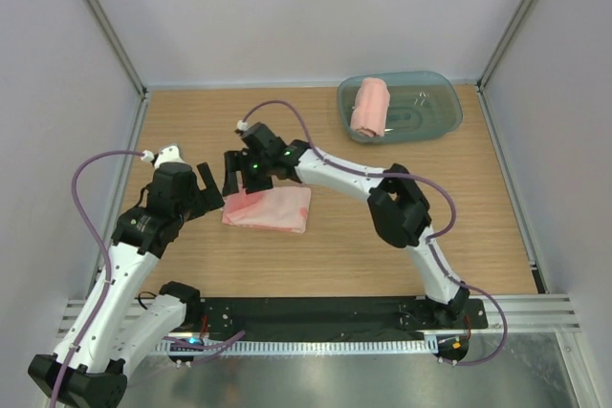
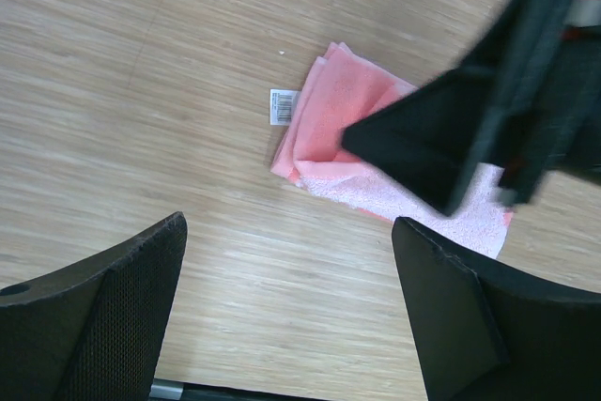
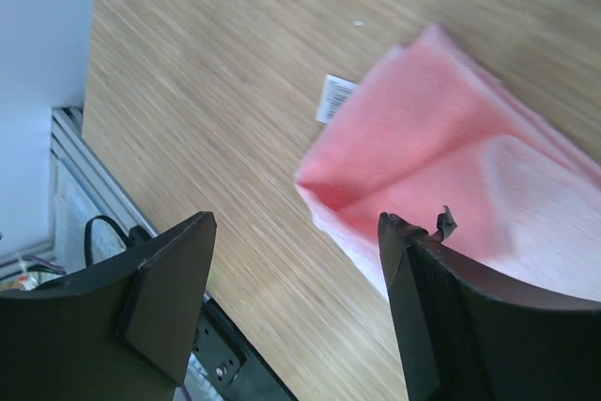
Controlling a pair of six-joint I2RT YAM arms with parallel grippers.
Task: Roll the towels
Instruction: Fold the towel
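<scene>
A folded salmon-pink towel [image 1: 273,209] lies flat on the wooden table, its white label [image 2: 283,105] sticking out at the left end. A second towel [image 1: 371,107] lies rolled up inside the tub. My right gripper [image 1: 240,182] hovers open just above the flat towel's [image 3: 451,157] left end, with nothing between its fingers. My left gripper [image 1: 212,192] stands open beside the same end of the towel [image 2: 343,124], over bare wood and apart from the cloth. The right gripper's dark finger [image 2: 470,129] covers part of the towel in the left wrist view.
A translucent blue-green tub [image 1: 442,119] stands at the back right of the table. Grey walls enclose the table on three sides. A black base rail [image 1: 325,312] runs along the near edge.
</scene>
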